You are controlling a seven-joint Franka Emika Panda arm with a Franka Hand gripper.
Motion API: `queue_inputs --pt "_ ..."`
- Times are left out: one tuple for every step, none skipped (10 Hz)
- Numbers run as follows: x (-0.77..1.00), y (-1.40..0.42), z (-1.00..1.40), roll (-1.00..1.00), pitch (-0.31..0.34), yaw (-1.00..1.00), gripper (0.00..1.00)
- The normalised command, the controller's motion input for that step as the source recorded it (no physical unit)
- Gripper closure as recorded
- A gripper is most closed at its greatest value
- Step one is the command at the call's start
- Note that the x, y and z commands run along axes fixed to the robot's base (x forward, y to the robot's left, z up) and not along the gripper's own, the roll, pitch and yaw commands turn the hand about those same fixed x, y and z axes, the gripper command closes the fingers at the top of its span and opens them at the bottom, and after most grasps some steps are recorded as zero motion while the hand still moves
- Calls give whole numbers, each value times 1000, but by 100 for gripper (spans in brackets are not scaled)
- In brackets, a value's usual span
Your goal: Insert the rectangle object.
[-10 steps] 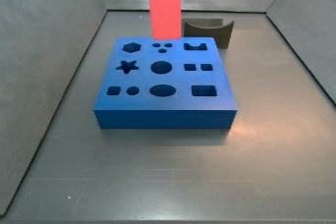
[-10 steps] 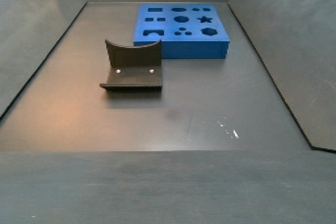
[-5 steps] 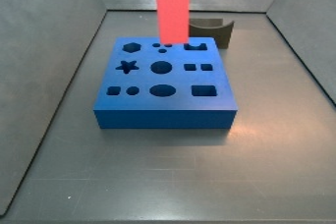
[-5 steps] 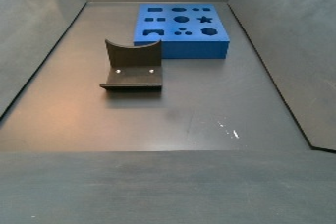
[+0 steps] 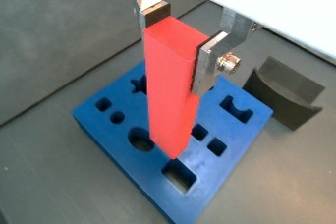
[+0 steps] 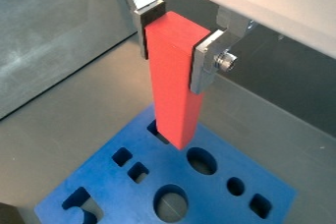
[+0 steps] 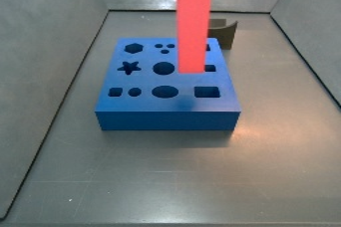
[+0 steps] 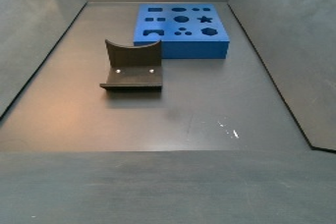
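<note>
Half-hidden tool (image 5: 184, 39) around rectangle object (image 5: 171, 85)

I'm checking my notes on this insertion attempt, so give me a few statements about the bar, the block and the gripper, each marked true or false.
1. The gripper holds the red bar upright between its fingers. True.
2. The red bar lies flat on the floor. False: it hangs above the blue block.
3. The blue block has several differently shaped holes. True.
4. The dark fixture stands on top of the blue block. False: it stands on the floor, apart from it.
</note>
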Motion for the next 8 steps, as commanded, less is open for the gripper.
queue_inputs --pt "1000 -266 -46 129 69 0 100" --pt "1000 -269 -60 113 19 0 100" --pt "1000 -234 -297 6 -3 -6 100" --pt "911 -106 -371 61 0 0 100" --pt "734 -63 -349 210 141 89 100" --pt "560 0 -263 57 149 66 100" --pt "283 0 -263 91 74 80 100" --pt "120 3 -77 19 27 0 100"
